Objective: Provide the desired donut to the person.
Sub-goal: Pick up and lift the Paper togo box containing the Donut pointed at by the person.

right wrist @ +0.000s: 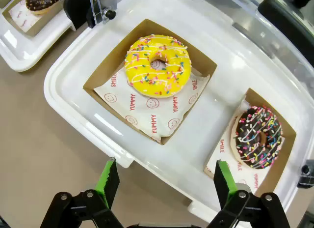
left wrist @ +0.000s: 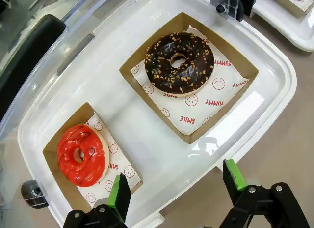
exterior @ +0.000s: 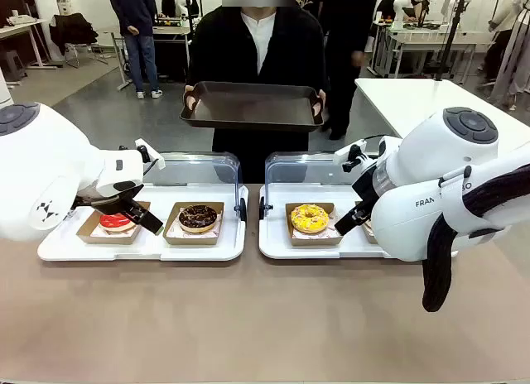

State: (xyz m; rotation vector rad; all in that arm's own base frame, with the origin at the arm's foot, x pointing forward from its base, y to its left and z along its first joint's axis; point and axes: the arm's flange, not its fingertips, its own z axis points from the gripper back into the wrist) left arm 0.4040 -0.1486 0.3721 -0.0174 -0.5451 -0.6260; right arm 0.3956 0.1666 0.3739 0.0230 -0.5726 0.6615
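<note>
The person point(exterior: 257, 36) stands at the far side holding a dark empty tray point(exterior: 252, 107) in both hands. In cardboard boxes lie a red-glazed donut point(exterior: 116, 221) point(left wrist: 81, 154), a chocolate donut with nuts point(exterior: 198, 217) point(left wrist: 179, 64), a yellow sprinkled donut point(exterior: 309, 218) point(right wrist: 157, 66) and a chocolate donut with coloured sprinkles point(right wrist: 258, 136). My left gripper point(exterior: 137, 212) point(left wrist: 177, 183) hovers open above the left white tray point(left wrist: 147, 154), between the red and nut donuts. My right gripper point(exterior: 354, 218) point(right wrist: 167, 181) hovers open over the right white tray point(right wrist: 68, 85), holding nothing.
Clear hinged lids point(exterior: 195, 167) stand raised behind both white trays. The brown tabletop point(exterior: 248, 318) in front is bare. A white table point(exterior: 414, 94) stands at the back right. A bystander in jeans point(exterior: 137, 36) stands far behind.
</note>
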